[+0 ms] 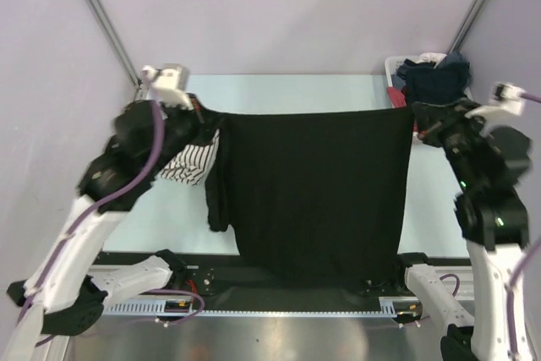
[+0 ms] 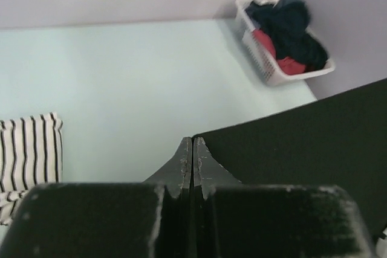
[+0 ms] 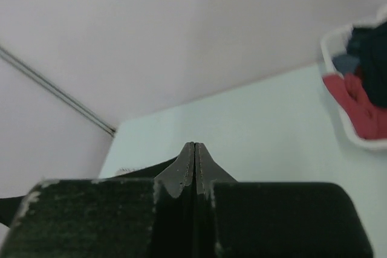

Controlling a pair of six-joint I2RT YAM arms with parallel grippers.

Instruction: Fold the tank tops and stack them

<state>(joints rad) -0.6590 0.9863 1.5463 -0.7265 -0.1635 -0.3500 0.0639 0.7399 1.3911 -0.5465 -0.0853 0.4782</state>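
The black tank top (image 1: 317, 192) hangs spread wide above the pale worktop (image 1: 296, 90), its top edge taut across the middle and its hem draping past the near edge (the left side curls in loosely). The left arm (image 1: 127, 158) and right arm (image 1: 486, 166) each have jaws pinched shut on an upper corner. A white laundry basket (image 1: 391, 67) sits at the far right corner, and the striped tank top (image 1: 193, 162) lies near the left edge.

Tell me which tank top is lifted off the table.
The plain black tank top, hanging stretched between the left gripper and right gripper; the striped tank top lies on the table.
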